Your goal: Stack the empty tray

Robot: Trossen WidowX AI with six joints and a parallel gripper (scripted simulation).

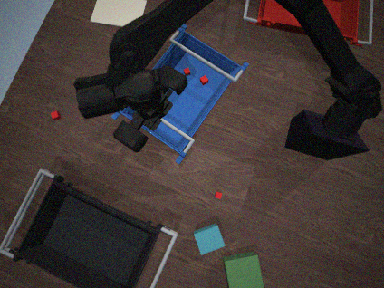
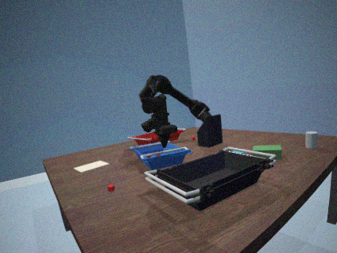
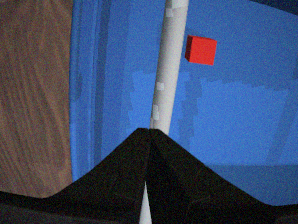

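Note:
The blue tray (image 1: 208,109) (image 2: 168,160) (image 3: 115,50) holds small red blocks (image 1: 204,80) (image 3: 201,50). Its far bar (image 1: 204,59) lies swung in across the top. Its near bar (image 1: 177,129) (image 2: 175,151) (image 3: 169,65) also lies across the top, inside the end wall. My gripper (image 1: 154,119) (image 2: 164,145) (image 3: 146,139) is shut, with nothing between its fingertips. The tips point down at the near bar, which passes beneath them; whether they touch it I cannot tell. An empty red tray (image 1: 285,28) (image 2: 176,135) stands at the back, its bars out over its ends.
A larger-looking black tray (image 1: 97,231) (image 2: 222,171), empty, stands in front with doubled bars out. Loose red cubes (image 1: 55,115) (image 1: 218,195) (image 2: 111,188), a cyan block (image 1: 209,240), a green block (image 1: 244,273) (image 2: 267,151), a cream sheet (image 1: 119,11) (image 2: 91,166) and a white cylinder (image 2: 311,140) are around.

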